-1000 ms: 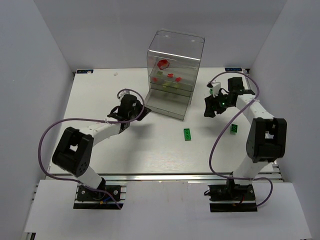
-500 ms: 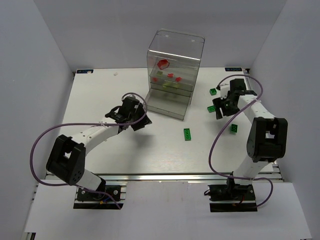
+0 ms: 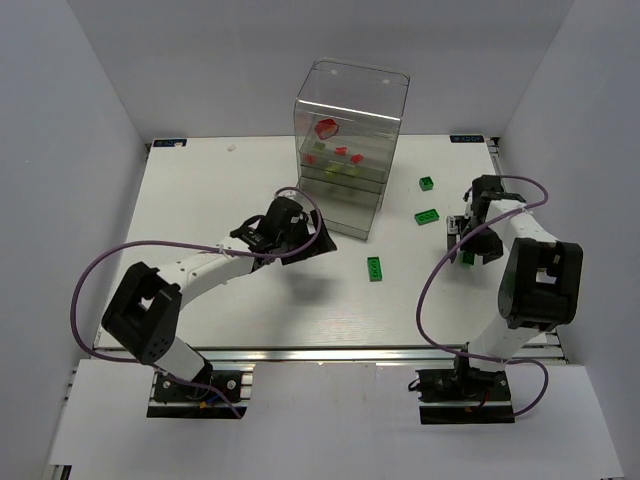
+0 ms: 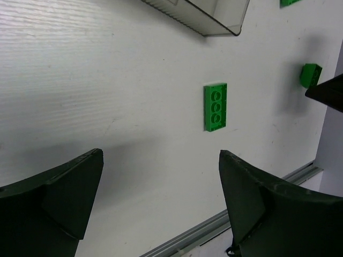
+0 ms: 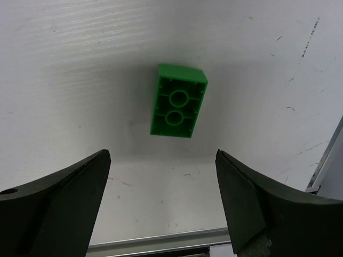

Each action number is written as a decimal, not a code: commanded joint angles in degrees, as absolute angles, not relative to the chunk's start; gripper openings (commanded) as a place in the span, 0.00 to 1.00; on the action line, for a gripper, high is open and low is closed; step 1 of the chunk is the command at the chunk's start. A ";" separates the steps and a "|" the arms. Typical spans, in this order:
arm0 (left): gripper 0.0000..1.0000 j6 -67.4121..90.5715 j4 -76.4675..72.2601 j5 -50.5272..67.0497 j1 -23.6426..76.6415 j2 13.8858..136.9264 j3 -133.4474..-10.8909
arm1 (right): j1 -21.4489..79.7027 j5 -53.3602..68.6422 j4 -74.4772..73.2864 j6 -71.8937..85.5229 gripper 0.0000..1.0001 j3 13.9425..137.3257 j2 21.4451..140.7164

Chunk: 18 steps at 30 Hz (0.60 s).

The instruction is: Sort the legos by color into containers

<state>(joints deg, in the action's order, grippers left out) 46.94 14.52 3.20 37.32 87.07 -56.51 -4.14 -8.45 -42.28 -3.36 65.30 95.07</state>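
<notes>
- The right hand (image 5: 161, 198) hangs right over a chunky green brick (image 5: 178, 100) near the right edge of the table (image 5: 64, 64); its two fingers are spread wide with nothing between them — a good start for dropping down and pinching the brick; the brick lies hollow side up.
- The left hand (image 4: 161, 198) is spread wide too and holds nothing; it looks down at a flat green brick (image 4: 215, 107) with three bumps, lying alone on the table a little ahead of the fingers; it probably points there because that brick is its next pick.
- The clear box (image 3: 345, 150) stands at the back of the table; red pieces (image 3: 327, 127) sit on a high shelf and yellow-green ones (image 3: 335, 170) lower down, so those colours look sorted already; no dark green can be made out inside.
- Two other green bricks (image 3: 427, 215) lie between the box and the right hand, apart from both hands.
- A second ago the left hand was by the left front corner of the box; now it has swung right, closer to the flat brick.
- A second ago the right hand was up nearer the box, covering those two bricks; now it has come back over the chunky brick — the flat brick and the chunky brick lie where they did.
</notes>
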 commanded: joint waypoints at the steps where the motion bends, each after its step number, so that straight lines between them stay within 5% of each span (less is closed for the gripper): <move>1: 0.98 45.09 12.13 4.13 38.93 87.89 -58.18 | -5.54 -8.44 -42.36 -1.14 0.84 66.79 98.42; 10: 0.98 44.38 11.16 2.73 41.21 88.59 -58.88 | -7.82 -7.82 -40.34 1.41 0.65 71.54 105.81; 11: 0.98 44.21 10.99 2.12 41.22 88.51 -59.06 | -7.91 -7.91 -39.99 1.41 0.53 71.63 105.99; 18: 0.98 39.83 9.13 0.97 45.17 92.80 -63.36 | -8.88 -4.23 -36.48 -2.89 0.21 70.05 104.07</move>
